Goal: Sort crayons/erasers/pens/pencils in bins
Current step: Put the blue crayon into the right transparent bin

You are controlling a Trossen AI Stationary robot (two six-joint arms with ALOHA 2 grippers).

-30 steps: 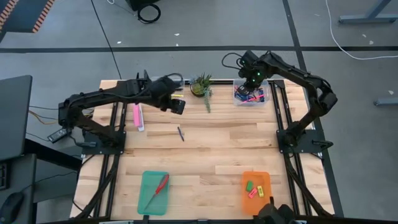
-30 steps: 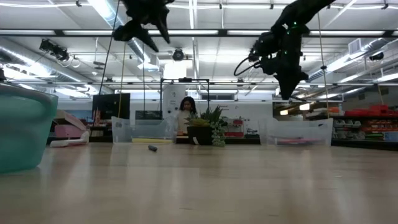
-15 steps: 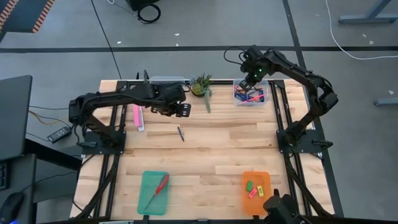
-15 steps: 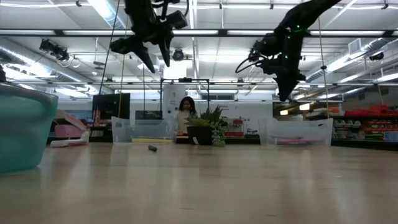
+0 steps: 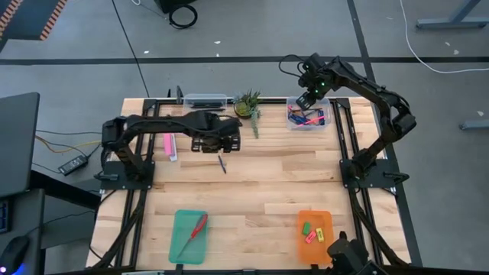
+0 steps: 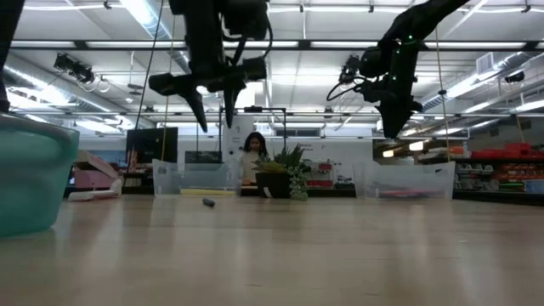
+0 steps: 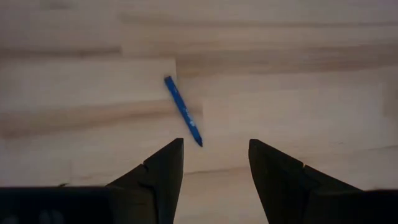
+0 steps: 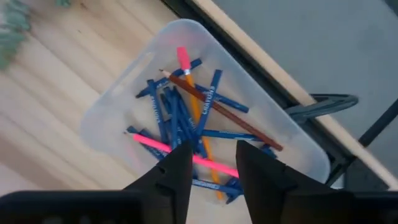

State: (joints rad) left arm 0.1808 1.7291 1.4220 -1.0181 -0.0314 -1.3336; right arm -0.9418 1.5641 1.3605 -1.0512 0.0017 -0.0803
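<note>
One blue crayon [image 7: 183, 111] lies flat on the bare wood left of the table's middle [image 5: 221, 163]. My left gripper [image 7: 214, 155] hangs above it, open, pointing down, with nothing between its fingers [image 5: 227, 143]. At the far right, my right gripper [image 8: 213, 155] hovers open and empty over a clear bin [image 8: 118, 93]. That bin [image 5: 308, 114] holds several blue crayons [image 8: 171, 118], a pink stick [image 8: 180, 155], a brown pencil [image 8: 217, 109] and an orange-yellow pencil [image 8: 198, 118].
A second clear bin [image 5: 205, 99] and a potted plant [image 5: 247, 105] stand at the far edge. A long pink box [image 5: 169, 143] lies at the left. Near the front, the teal tray [image 5: 180, 252] holds a red-handled tool [image 5: 195, 231]. The orange tray [image 5: 324, 220] holds erasers [image 5: 306, 228].
My left gripper has come down, rolling about its own axis. It now points down over the blue crayon. My right gripper has stayed above the clear bin, shifting only slightly toward the far edge.
</note>
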